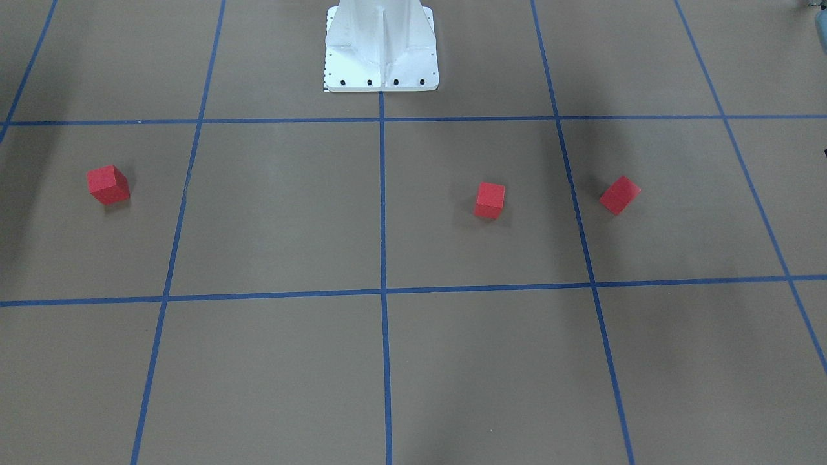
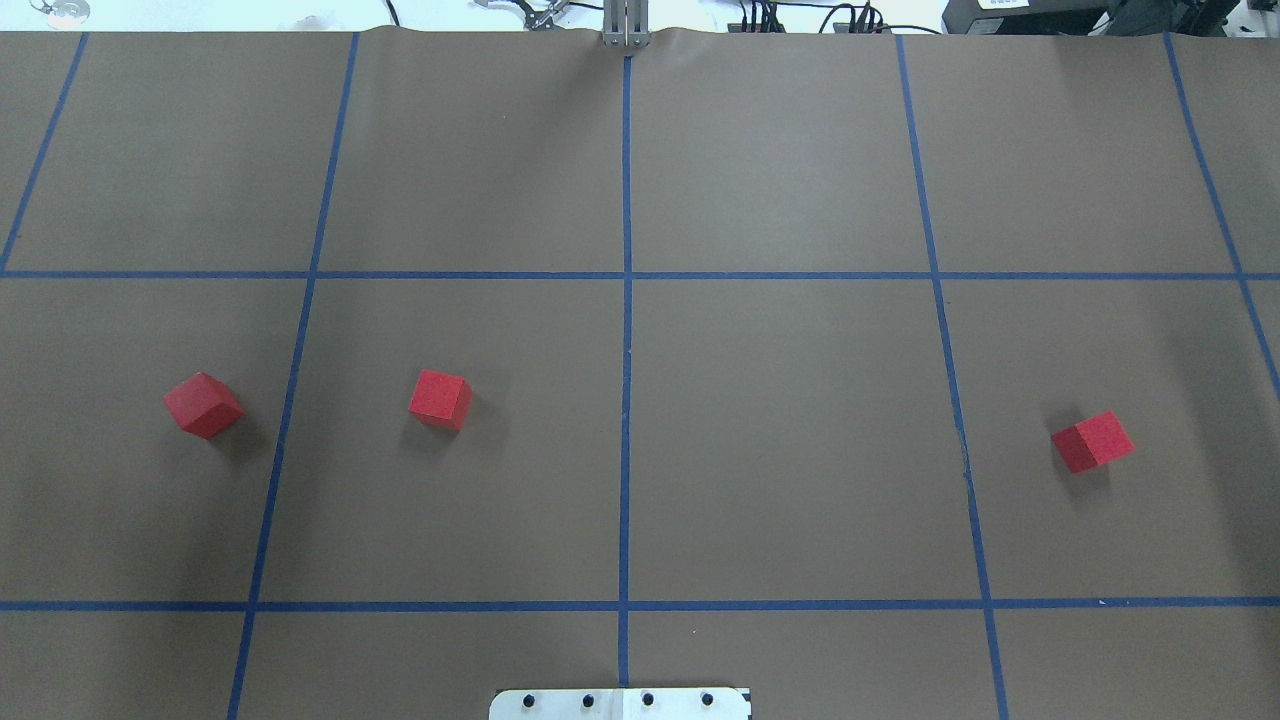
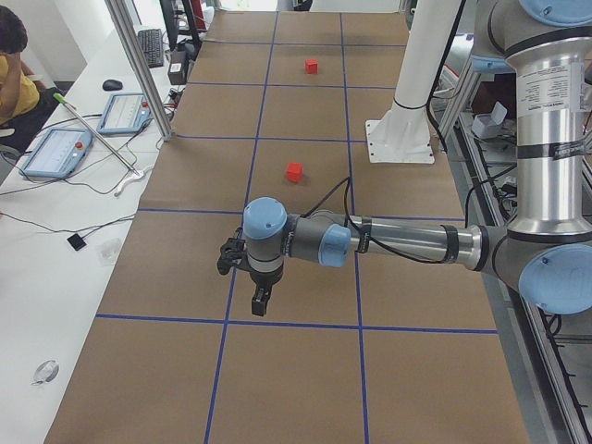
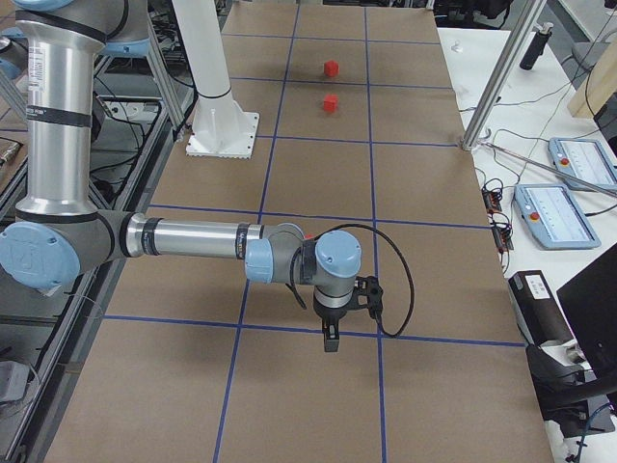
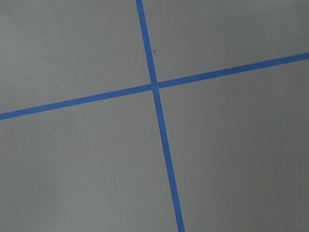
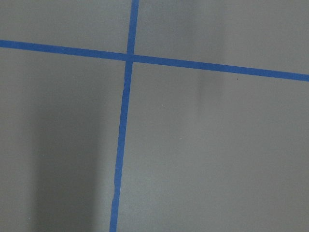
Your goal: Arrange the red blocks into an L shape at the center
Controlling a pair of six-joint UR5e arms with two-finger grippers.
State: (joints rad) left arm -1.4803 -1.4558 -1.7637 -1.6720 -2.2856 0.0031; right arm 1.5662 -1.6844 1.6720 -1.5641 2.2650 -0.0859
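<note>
Three red blocks lie apart on the brown gridded table. In the overhead view one block [image 2: 203, 405] is at the far left, one [image 2: 440, 399] left of centre, and one [image 2: 1092, 441] at the right. The front view shows the same blocks [image 1: 619, 195], [image 1: 490, 200], [image 1: 108, 185]. My left gripper [image 3: 262, 298] shows only in the exterior left view, hanging above the table's left end. My right gripper [image 4: 331, 338] shows only in the exterior right view, above the right end. I cannot tell whether either is open or shut. Both wrist views show only paper and tape.
The white robot pedestal [image 1: 381, 58] stands at the table's robot-side edge, also in the overhead view [image 2: 620, 703]. Blue tape lines [image 2: 625, 400] mark the grid. An aluminium post [image 3: 139, 65], control tablets [image 3: 55, 153] and a seated operator [image 3: 14, 74] are beside the table.
</note>
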